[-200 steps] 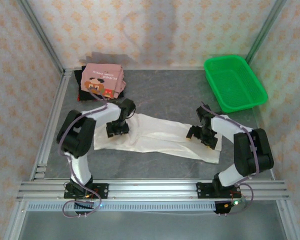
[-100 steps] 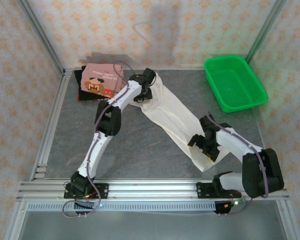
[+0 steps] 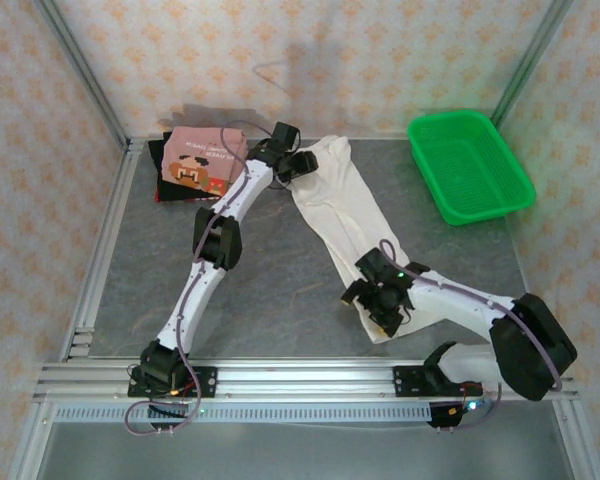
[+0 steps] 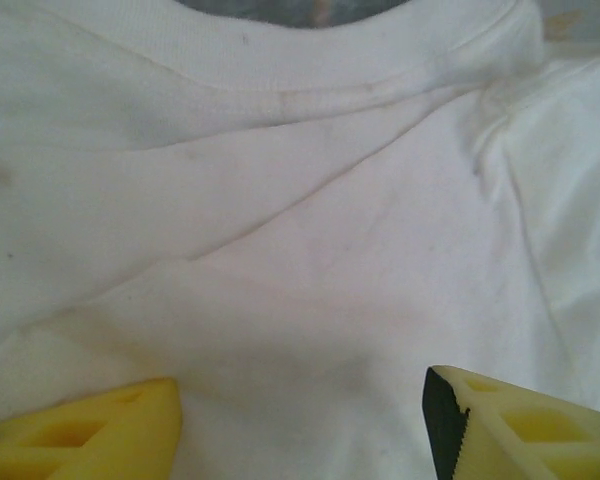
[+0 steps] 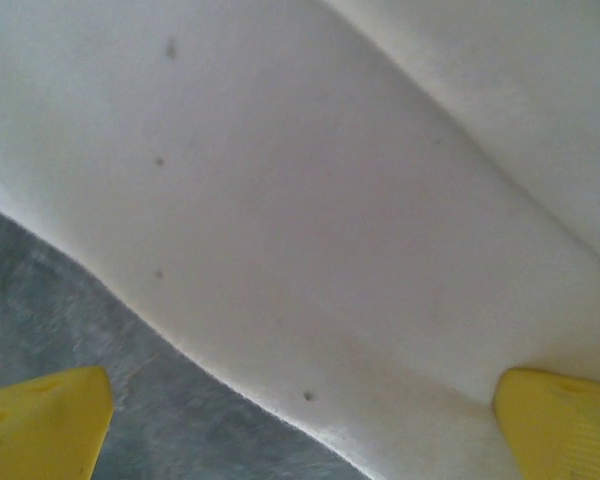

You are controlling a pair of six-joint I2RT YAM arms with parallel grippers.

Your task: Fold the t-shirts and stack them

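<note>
- left gripper (image 3: 290, 165) is way out at the far side of the table (image 3: 280, 270), arm stretched long, over the collar end of the off-white t-shirt (image 3: 345, 215)
- on its wrist cam the two yellow fingers (image 4: 80, 430) are spread apart with plain cloth showing between them, nothing pinched. can't tell if they're actually touching the fabric
- same cam shows the ribbed collar (image 4: 280, 75) curving across the top, with a few soft creases running below it
- right gripper (image 3: 380, 300) is at the other end of that shirt, near the front rail, arm bent low across the table
- its jaws are wide apart too, one yellow fingertip (image 5: 40, 415) in each bottom corner of the wrist view, holding nothing
- between those tips the shirt's edge runs diagonally over the grey tabletop, and there are a few tiny dark specks on the cloth
- the off-white shirt itself lies as a long narrow strip, slanting from far-middle down to near-right, flat on the table
- pink t-shirt (image 3: 202, 160) is folded in the far left corner, brown pixel face up, just left of the left gripper
- it sits on top of black t-shirts (image 3: 165, 190), whose edges poke out on the left. can't tell how many are in there
- green basket (image 3: 470, 165) is at the far right, apart from the off-white shirt
</note>
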